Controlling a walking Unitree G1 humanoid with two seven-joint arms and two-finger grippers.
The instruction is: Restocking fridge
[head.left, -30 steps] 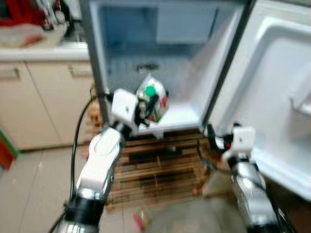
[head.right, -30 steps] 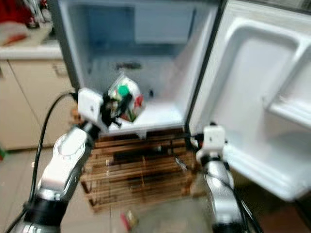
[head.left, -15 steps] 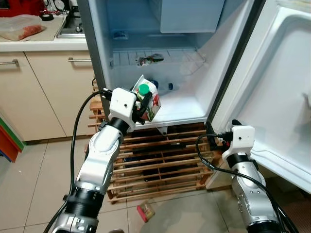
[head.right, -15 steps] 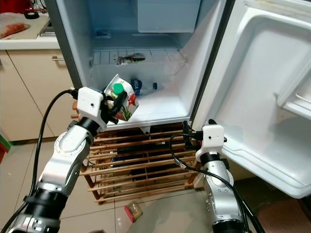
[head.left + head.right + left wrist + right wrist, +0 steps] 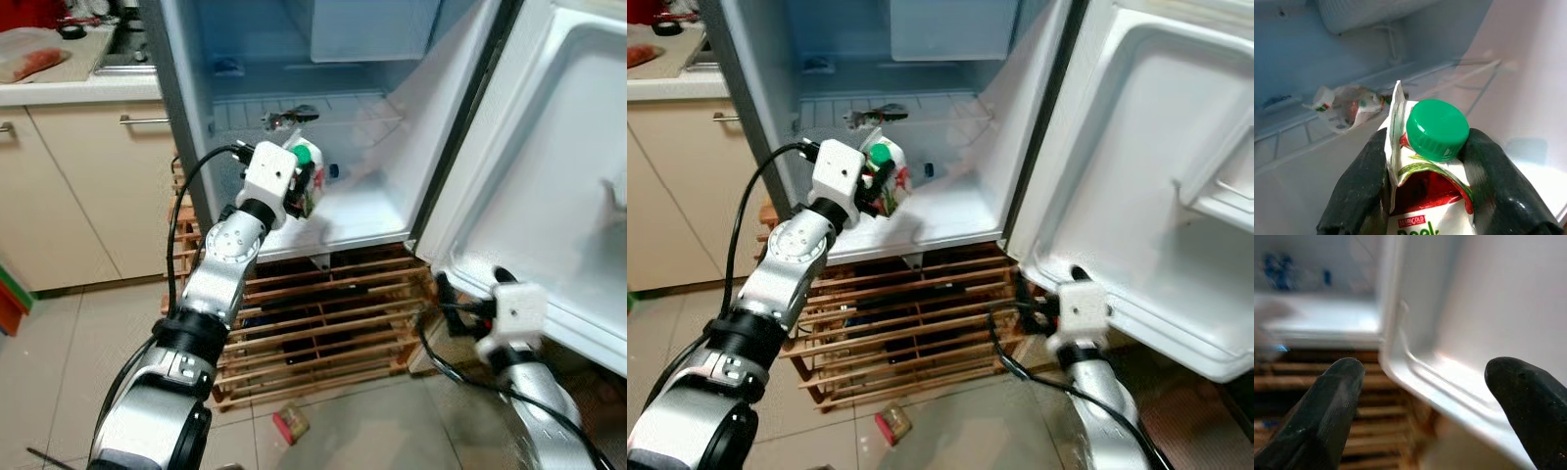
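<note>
Your left gripper is clamped on a juice carton with a green cap, holding it inside the open fridge just above the bottom shelf. Your right gripper is spread wide and empty, low beside the fridge door.

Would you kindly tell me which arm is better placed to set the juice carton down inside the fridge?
Left: the left gripper already holds the carton inside the fridge. The right gripper hangs open, low by the door.
</note>
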